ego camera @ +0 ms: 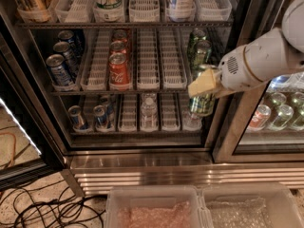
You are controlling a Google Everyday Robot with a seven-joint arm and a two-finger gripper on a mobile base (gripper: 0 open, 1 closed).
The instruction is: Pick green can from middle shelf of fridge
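The green can [203, 103] hangs near the fridge's [142, 163] right side, off the middle shelf [95, 92], with the gripper [204, 87] closed around it. The pick looks nearly done; what seems left is drawing it fully clear.

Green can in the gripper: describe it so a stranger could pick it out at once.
Find the fridge, then its right-hand edge, where the white arm's gripper hangs just below the middle shelf. The green can is clamped there in mid-air, while the two other green cans stand back on the shelf's right lane.
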